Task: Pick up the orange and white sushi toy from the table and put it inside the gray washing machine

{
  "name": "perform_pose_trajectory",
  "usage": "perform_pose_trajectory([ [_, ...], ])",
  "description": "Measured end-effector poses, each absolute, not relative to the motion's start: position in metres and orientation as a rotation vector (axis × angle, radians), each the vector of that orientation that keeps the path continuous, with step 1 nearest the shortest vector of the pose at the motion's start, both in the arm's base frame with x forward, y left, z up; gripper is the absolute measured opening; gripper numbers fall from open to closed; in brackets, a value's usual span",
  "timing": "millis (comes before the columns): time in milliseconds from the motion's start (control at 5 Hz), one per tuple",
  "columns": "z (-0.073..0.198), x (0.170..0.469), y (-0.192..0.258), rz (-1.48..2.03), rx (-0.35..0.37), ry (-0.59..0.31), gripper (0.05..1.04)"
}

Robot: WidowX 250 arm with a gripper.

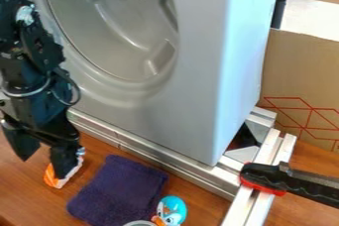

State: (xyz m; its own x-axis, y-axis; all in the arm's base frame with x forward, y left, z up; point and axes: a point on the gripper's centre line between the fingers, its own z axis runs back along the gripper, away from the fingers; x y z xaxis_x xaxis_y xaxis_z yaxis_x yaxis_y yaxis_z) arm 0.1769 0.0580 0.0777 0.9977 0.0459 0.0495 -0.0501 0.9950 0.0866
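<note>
Camera view: contents about my hand, listed outward from it.

Item, my black gripper (42, 167): open, its two fingers spread well apart, pointing down over the wooden table (208, 205).
Item, an orange-and-white object (50, 176): on the table directly at my farther-right finger, which covers its middle; whether I touch it, I cannot tell.
Item, one dark purple cloth (119, 190): folded, lying flat, near my hand on its right.
Item, one blue toy bird (173, 208) with an orange beak: beyond the cloth from me, at its lower right corner.
Item, one round container (139, 223): just beside the bird, below and right of me; pale rim only, cut off by the view's edge, contents not readable.
Item, one large grey housing (198, 71): behind and right of my hand, its front hollowed into a round, moulded recess.
Item, metal rails (149, 155): under the housing, right of me.
Item, one black-and-red clamp (291, 183): across the rails, well apart from me.
</note>
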Motion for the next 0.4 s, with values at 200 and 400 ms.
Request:
perform_pose_trajectory([
  [200,0.056,0.182,0.089,0.048,0.073,-0.022,1.001],
  [400,0.054,0.195,0.102,0.045,0.096,-0.025,1.001],
])
